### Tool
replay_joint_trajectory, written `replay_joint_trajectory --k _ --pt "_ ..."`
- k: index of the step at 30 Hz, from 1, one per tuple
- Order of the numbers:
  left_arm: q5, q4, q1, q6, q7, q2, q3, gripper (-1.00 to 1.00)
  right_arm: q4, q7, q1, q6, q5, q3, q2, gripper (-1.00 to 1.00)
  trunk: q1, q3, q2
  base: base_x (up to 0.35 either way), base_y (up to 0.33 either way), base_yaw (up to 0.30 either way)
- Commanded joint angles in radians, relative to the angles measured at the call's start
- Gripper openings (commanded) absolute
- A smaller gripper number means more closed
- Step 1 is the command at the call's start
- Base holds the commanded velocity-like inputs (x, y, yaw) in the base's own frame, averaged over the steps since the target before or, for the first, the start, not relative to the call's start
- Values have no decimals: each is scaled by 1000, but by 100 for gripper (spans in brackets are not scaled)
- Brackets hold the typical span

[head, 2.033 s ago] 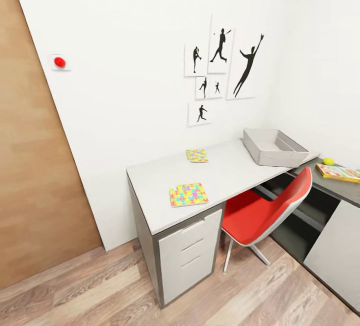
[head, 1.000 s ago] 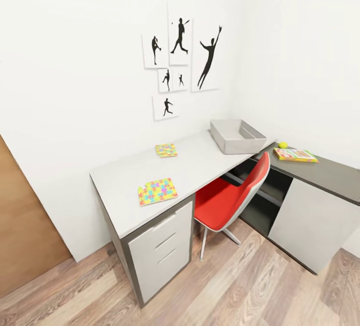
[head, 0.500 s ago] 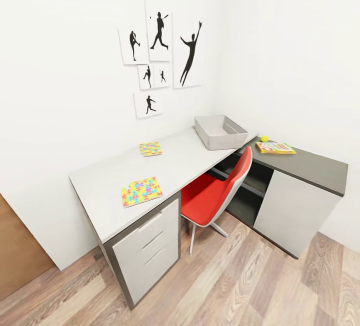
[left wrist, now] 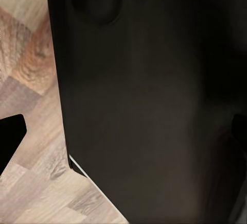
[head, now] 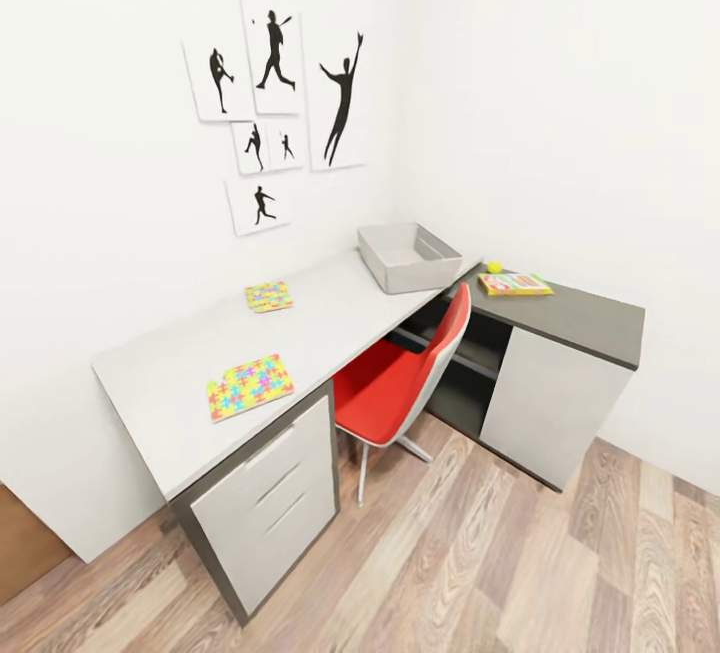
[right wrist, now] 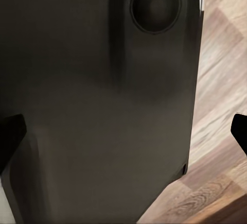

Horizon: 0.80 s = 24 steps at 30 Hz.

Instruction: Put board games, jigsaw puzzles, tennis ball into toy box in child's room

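The table [head: 150, 373] runs along the left wall. On it lie two jigsaw puzzles, a larger-looking near one [head: 250, 386] and a far one [head: 269, 296]. The grey toy box [head: 372, 251] stands at the table's far end, with nothing showing inside. Just right of it, on the dark cabinet top, sit the tennis ball [head: 493, 267] and one board game [head: 514, 284]. The bed is out of view. The left gripper [left wrist: 123, 136] and the right gripper [right wrist: 123, 134] are open, fingertips far apart, over the robot's dark body and the floor.
A red chair [head: 400, 383] is tucked under the table between the white drawers [head: 270, 503] and the low dark cabinet [head: 550, 393]. Black silhouette pictures [head: 275, 83] hang on the wall. Wood-plank floor [head: 520, 573] spreads in front. A sliver of brown door [head: 20, 543] is at far left.
The whole picture has slid left as the camera turned right: the door has nearly left the view and the cabinet shows in full. Nothing on the table has moved.
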Motion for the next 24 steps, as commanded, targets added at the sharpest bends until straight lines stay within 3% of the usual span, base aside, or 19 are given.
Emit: replay_joint_trajectory --k 1,24 --pt "0 0 0 -3 0 0 0 100 0 0 0 -3 -1 0 0 100 0 -2 0 0 0 -204" --pt "0 0 0 -3 0 -1 -3 100 0 0 0 -3 -2 0 -1 100 0 -29 0 0 0 -204"
